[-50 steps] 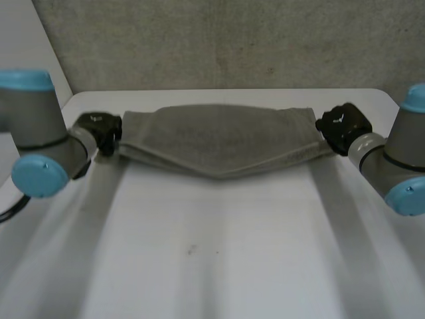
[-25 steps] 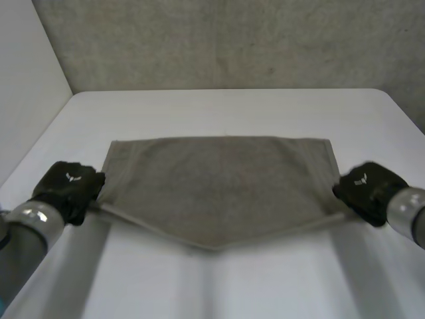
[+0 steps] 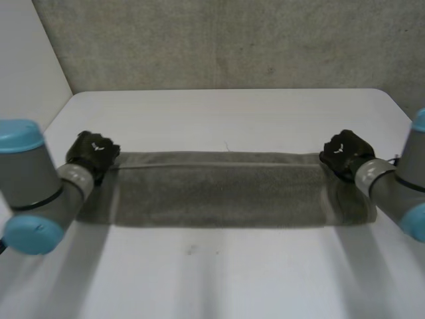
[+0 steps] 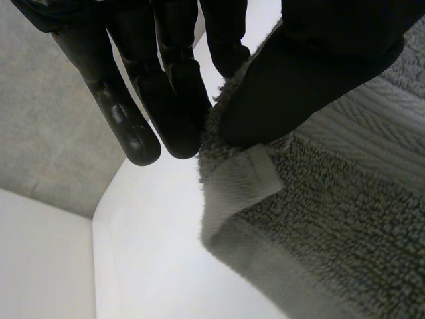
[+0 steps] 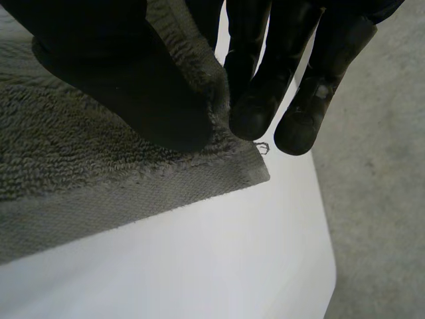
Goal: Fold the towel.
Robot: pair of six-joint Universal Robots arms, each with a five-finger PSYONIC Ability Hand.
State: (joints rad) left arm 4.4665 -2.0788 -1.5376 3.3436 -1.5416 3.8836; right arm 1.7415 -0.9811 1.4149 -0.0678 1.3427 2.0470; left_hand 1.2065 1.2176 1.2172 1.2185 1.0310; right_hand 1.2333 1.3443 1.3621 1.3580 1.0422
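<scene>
Towel: grey terry, drawn out as one long narrow band across the middle of the white table, running side to side between the two hands. A lighter strip runs along its far long edge. From the head view I cannot tell whether the band rests on the table or hangs just above it.

Left hand: at the towel's left end. In the left wrist view the thumb presses on the top of the cloth at a corner, with the fingers on the other side of the edge. The hand pinches the corner, and the hemmed tip curls free just past the thumb.

Right hand: at the towel's right end. In the right wrist view the thumb lies on the cloth and the fingers close against it from the outer side, pinching that corner. A short loose thread sticks out at the hem corner, just beside the fingertips.

Grey wall stands behind the table's far edge.
</scene>
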